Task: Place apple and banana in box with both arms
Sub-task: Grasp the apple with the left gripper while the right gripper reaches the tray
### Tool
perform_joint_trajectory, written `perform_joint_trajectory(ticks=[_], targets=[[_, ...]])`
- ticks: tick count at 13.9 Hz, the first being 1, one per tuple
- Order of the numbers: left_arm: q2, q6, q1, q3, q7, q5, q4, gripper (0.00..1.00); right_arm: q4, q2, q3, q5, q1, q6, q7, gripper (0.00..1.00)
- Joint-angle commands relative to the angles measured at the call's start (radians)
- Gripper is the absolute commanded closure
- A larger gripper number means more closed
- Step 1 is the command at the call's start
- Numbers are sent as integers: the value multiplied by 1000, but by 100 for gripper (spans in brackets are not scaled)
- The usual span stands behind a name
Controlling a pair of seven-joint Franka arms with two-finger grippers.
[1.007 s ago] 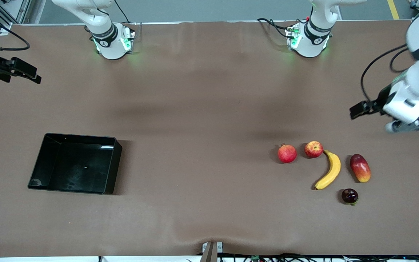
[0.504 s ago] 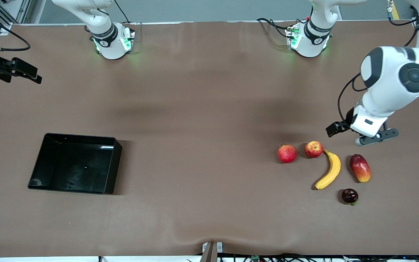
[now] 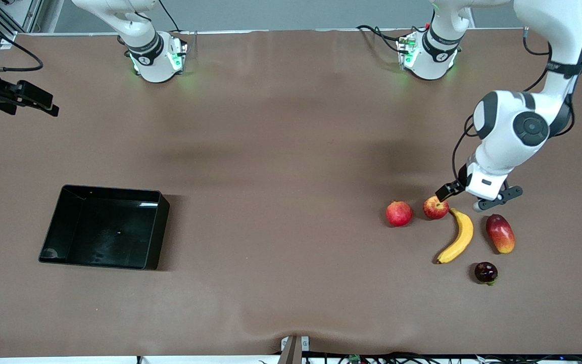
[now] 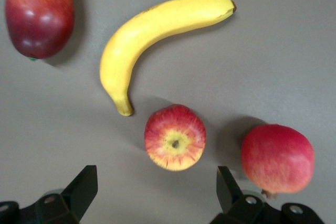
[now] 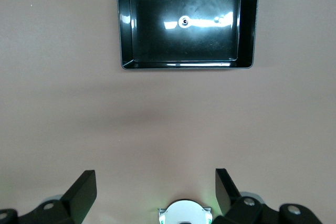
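Right gripper (image 5: pixel 156 195): raised over bare table (image 3: pixel 281 151) at the right arm's end, fingers spread wide, empty, waiting.
Box (image 3: pixel 155 230) (image 5: pixel 126 24): black, empty, on the table toward the right arm's end.
Pomegranate (image 3: pixel 398 213) (image 4: pixel 277 159): just beside the apple.
Apple (image 3: pixel 435 208) (image 4: pixel 175 137): stem dimple up, between pomegranate and banana.
Banana (image 3: pixel 458 237) (image 4: pixel 152 30): curved, its farther tip close to the apple.
Left gripper (image 4: pixel 157 192) (image 3: pixel 465 197): low over the apple, fingers spread wide, empty.
Mango (image 3: pixel 500 233) (image 4: pixel 39 10): beside the banana.
Dark round fruit (image 3: pixel 485 272): nearest the front camera.
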Motion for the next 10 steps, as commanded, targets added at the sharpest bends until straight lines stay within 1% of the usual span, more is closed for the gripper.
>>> perform_joint_trajectory(ticks=[1, 3, 7, 9, 10], targets=[[58, 72, -4, -2, -25, -6, 3, 0, -21, -12, -5, -21, 12, 8, -7, 0], [98, 113, -7, -2, -25, -6, 3, 0, -41, -12, -5, -23, 9, 28, -10, 0], [143, 123, -9, -2, -25, -6, 18, 0, -126, -19, -13, -43, -15, 126, -97, 0], [157, 126, -9, -2, -25, -6, 32, 0, -182, -19, -13, -41, -51, 206, -157, 0], [170, 127, -7, -2, -25, -4, 41, 0, -223, -19, -13, -43, -80, 269, -197, 0]])
